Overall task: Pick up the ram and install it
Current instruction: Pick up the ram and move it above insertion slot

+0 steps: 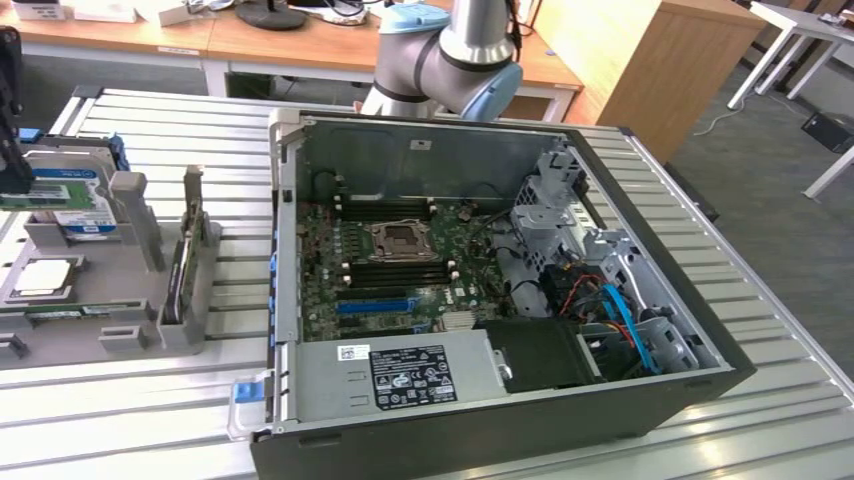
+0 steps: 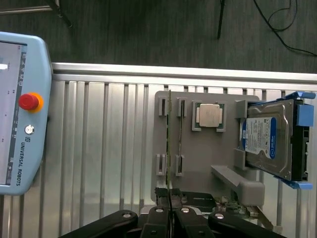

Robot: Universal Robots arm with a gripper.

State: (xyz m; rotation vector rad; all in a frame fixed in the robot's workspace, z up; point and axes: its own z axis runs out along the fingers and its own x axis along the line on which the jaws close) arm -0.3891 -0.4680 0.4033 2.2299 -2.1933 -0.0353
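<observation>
A bench of ribbed silver metal slats [image 1: 160, 420] carries everything. On it, towards the exterior view's right, lies a big black desktop computer case [image 1: 467, 450] with its side off. Inside are a green motherboard [image 1: 454, 270], a silver power supply box with a white label [image 1: 400, 370], and rows of black empty memory slots [image 1: 400, 262] on either side of the processor socket. A short blue plastic expansion slot [image 1: 374, 303] sits below them. The grey and pale blue robot arm [image 1: 447, 50] rises behind the case. A pale blue teach pendant with a red button [image 2: 20, 109] lies at the bench edge, well apart from the case. Towards the exterior view's left stands a grey plastic parts holder [image 2: 203, 158]. It bears a silver hard drive with a blue and white label [image 2: 270, 136] in a blue bracket and a square silver processor chip [image 2: 208, 115]. The ram, a long thin green circuit-board stick [image 2: 169, 144], is seen edge-on over this holder, running between its slotted posts. The black hand [image 2: 169, 210] is closed on the middle of the ram, its fingers pinching both flat faces. Whether the ram's lower edge sits in the holder's slots or hangs clear of them cannot be told.
</observation>
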